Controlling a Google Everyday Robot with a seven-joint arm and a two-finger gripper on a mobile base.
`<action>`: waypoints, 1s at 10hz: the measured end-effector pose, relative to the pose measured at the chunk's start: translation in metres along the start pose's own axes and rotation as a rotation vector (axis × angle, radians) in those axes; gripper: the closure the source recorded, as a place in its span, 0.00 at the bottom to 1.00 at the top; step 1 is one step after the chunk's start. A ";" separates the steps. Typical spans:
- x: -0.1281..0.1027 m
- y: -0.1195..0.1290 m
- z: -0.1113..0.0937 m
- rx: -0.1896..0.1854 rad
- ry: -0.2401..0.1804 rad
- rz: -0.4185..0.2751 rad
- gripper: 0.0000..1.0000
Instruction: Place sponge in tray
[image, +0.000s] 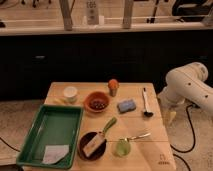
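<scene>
Blue-grey sponge lies flat on the surface, well apart from the gripper on its tray side, long axis pointing roughly toward it. The gripper hangs wide and empty beside the surface's edge.

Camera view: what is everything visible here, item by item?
table: 1, wood, centre
tray: 1, green, table's front left
sheet: 1, white, tray's near corner
sponge: 1, blue-grey, mid-table
orange bowl: 1, left of sponge
cup: 1, white, back left
dark bowl: 1, front, holds tan block
green tool: 1, by dark bowl
green cup: 1, front
fork: 1, gold, front right
ladle: 1, right of sponge
arm: 1, white, right
hand: 1, open, empty, beside table's right edge
</scene>
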 end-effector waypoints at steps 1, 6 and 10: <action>0.000 0.000 0.000 0.000 0.000 -0.001 0.20; -0.024 -0.012 0.036 0.007 0.013 -0.093 0.20; -0.036 -0.023 0.060 0.007 0.011 -0.123 0.20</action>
